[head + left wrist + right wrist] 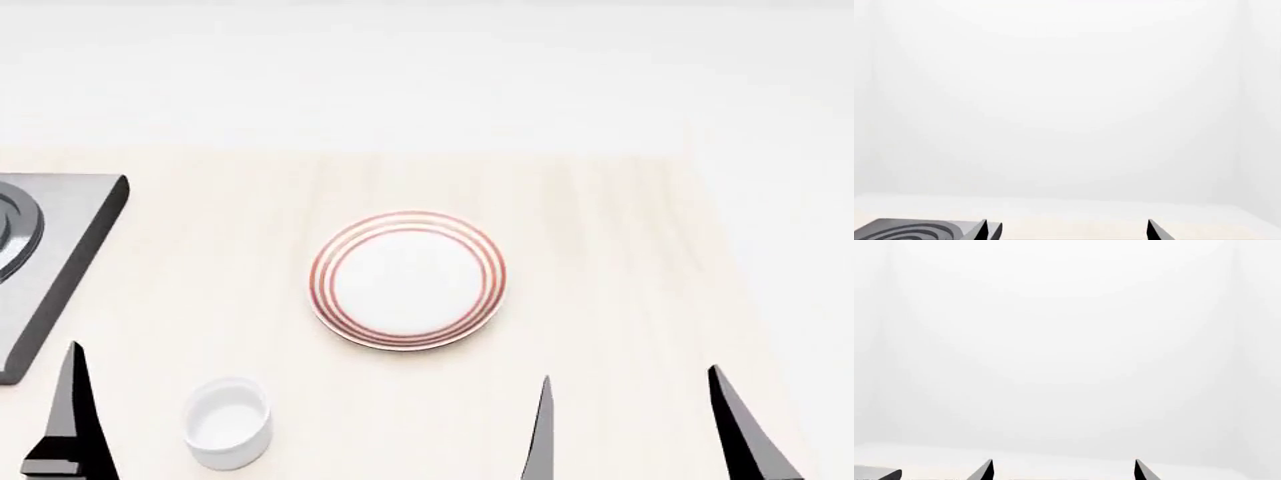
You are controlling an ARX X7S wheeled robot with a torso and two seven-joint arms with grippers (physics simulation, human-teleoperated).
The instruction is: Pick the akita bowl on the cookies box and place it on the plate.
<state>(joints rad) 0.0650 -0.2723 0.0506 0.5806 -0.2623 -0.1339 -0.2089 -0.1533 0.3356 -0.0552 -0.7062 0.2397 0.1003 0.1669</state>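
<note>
The plate (pixel 408 280), white with thin red rings, lies flat in the middle of the pale wooden table in the head view. The akita bowl and the cookies box are out of view in every frame. My right gripper (pixel 643 440) stands open at the table's near edge, to the right of and nearer than the plate, with nothing between its fingers. Of my left arm the head view shows a single dark finger (pixel 74 420) at the near left. In the left wrist view the left gripper (pixel 1071 232) is open and empty. The right gripper (pixel 1064 472) is open there too.
A small plain white cup (pixel 228 422) stands near the front left, between the left finger and the plate. A grey stove top (pixel 54 260) with a ringed burner covers the table's left side and also shows as the stove top (pixel 914 231). The table's right edge (pixel 721 260) lies beyond the plate.
</note>
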